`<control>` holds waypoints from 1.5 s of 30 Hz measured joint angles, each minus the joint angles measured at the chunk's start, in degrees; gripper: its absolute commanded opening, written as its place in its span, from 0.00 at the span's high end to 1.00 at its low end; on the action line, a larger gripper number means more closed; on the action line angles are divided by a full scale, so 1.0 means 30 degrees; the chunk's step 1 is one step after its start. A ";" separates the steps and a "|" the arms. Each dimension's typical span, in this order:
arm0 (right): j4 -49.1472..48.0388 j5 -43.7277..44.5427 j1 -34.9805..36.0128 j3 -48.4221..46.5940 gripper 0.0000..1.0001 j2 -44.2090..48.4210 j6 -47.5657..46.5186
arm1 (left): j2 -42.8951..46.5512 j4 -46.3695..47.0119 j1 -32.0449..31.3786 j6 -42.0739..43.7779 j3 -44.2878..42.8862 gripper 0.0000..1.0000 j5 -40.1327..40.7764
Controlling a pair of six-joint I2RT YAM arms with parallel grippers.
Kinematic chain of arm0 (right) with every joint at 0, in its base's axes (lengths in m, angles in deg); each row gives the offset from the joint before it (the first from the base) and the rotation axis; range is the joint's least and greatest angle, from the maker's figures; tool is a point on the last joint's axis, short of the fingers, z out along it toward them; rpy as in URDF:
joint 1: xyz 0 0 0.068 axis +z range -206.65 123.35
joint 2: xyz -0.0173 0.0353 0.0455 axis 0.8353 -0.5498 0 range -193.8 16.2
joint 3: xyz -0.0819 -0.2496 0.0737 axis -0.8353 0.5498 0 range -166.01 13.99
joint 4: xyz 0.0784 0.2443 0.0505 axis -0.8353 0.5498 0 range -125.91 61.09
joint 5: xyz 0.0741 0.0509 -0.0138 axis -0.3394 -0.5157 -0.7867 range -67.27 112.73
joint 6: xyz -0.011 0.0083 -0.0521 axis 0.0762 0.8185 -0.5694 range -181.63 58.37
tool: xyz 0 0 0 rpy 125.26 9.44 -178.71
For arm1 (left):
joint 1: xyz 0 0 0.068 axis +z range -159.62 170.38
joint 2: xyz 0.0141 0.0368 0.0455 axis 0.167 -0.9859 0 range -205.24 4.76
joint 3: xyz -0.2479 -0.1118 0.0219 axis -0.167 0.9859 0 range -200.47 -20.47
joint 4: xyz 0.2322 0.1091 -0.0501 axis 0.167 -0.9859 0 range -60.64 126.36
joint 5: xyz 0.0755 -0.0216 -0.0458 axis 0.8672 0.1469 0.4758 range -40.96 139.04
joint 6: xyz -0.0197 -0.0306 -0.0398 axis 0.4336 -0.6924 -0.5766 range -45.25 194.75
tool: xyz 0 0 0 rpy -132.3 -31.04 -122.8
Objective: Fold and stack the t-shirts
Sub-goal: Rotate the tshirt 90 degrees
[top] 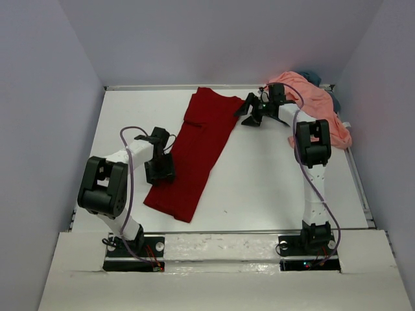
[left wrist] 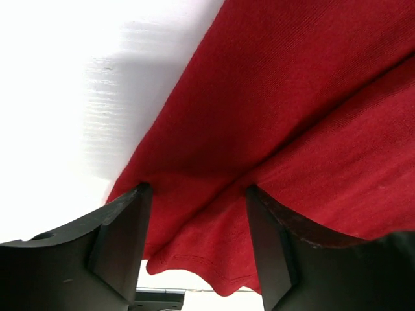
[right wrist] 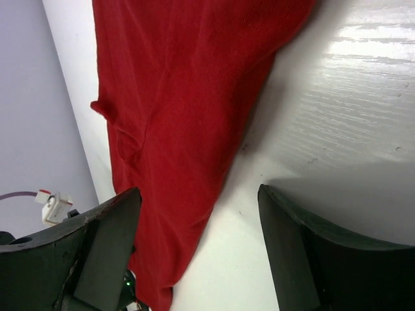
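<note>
Red shirt (top: 194, 152): long strip, flat. Left gripper (top: 160, 172): wide, astride its edge. Right gripper (top: 249, 115): wide, beside far end.

Dark red t-shirt (top: 194, 152) lies diagonally, folded; salmon pink t-shirt (top: 318, 107) heaped over blue-grey t-shirt (top: 312, 76).

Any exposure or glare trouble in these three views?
Left wrist: the table is blown out to white, yet the red shirt shows its weave sharply. Right wrist: glare streaks on the table at upper right. Top external: evenly lit, only soft shadows.
</note>
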 measured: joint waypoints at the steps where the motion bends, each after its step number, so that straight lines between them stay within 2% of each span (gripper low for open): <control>1: -0.0007 -0.0022 0.0000 -0.0095 0.30 -0.0058 0.0058 | -0.0051 -0.0007 0.0000 0.0015 -0.0036 0.41 -0.0007; 3: 0.0015 0.0036 0.0000 -0.0240 0.35 -0.0189 0.0189 | -0.0175 -0.0022 0.0000 0.0066 -0.0131 0.45 -0.0073; 6: 0.0029 0.0117 0.0000 -0.0444 0.66 -0.0495 0.0262 | -0.0262 -0.0051 0.0000 0.0146 -0.0233 0.51 -0.0248; 7: 0.0029 0.0138 0.0000 -0.0474 0.69 -0.0597 0.0364 | -0.0262 -0.0058 0.0000 0.0146 -0.0248 0.53 -0.0270; 12: 0.0044 -0.0044 -0.0007 -0.0874 0.69 -0.1282 0.0648 | -0.0270 -0.0138 0.0000 0.0233 -0.0321 0.60 -0.0444; 15: 0.0051 0.0015 0.0000 -0.1202 0.69 -0.1406 0.0685 | -0.0270 -0.0197 0.0000 0.0284 -0.0328 0.70 -0.0532; 20: 0.0058 -0.0036 0.0087 -0.2025 0.70 -0.1931 0.0969 | -0.0270 -0.0211 0.0000 0.0291 -0.0328 0.75 -0.0758; 24: 0.0073 -0.0029 0.0117 -0.2652 0.73 -0.2324 0.1173 | -0.0270 -0.0211 0.0000 0.0284 -0.0328 0.76 -0.0991; 26: 0.0073 -0.0058 0.0131 -0.2958 0.82 -0.2557 0.1326 | -0.0270 -0.0219 0.0000 0.0284 -0.0328 0.76 -0.1078; 28: 0.0087 -0.0007 0.0153 -0.3337 0.86 -0.2820 0.1428 | -0.0270 -0.0219 0.0000 0.0284 -0.0328 0.76 -0.1158; 39: 0.0168 -0.0080 0.0255 -0.5384 0.88 -0.4138 0.2244 | -0.0270 -0.0226 -0.0452 0.0138 -0.0117 0.76 -0.1676; 45: 0.0189 -0.0138 0.0262 -0.6739 0.88 -0.4991 0.2667 | -0.0495 -0.0197 -0.1690 -0.0393 0.0044 0.76 -0.2135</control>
